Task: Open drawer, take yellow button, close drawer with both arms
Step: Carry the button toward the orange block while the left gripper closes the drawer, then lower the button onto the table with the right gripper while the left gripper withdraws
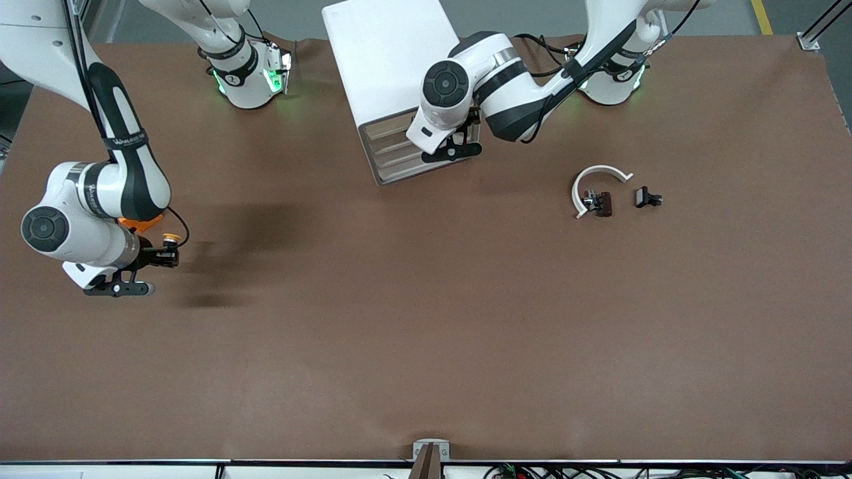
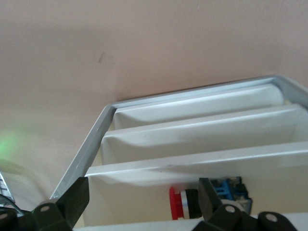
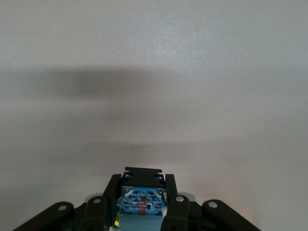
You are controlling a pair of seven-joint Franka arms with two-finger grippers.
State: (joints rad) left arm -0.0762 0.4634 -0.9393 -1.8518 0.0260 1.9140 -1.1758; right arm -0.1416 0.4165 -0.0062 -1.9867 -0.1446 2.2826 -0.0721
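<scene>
The right gripper (image 1: 166,256) pinches the half-hidden button (image 1: 171,237) over the table; the left gripper (image 2: 144,204) gapes at the drawer (image 2: 192,144).

This is a robotics lab bench, no doubt about it. Two white arms (image 1: 100,193) are bolted along one edge of a table (image 1: 426,346) covered edge to edge in plain brown matting, their bases glowing with green status lights. A bare grey floor with a yellow line (image 1: 762,16) runs past the table, metal framing stands at the corner, and loose cables (image 1: 532,471) bunch along the edge nearest the front camera.
</scene>
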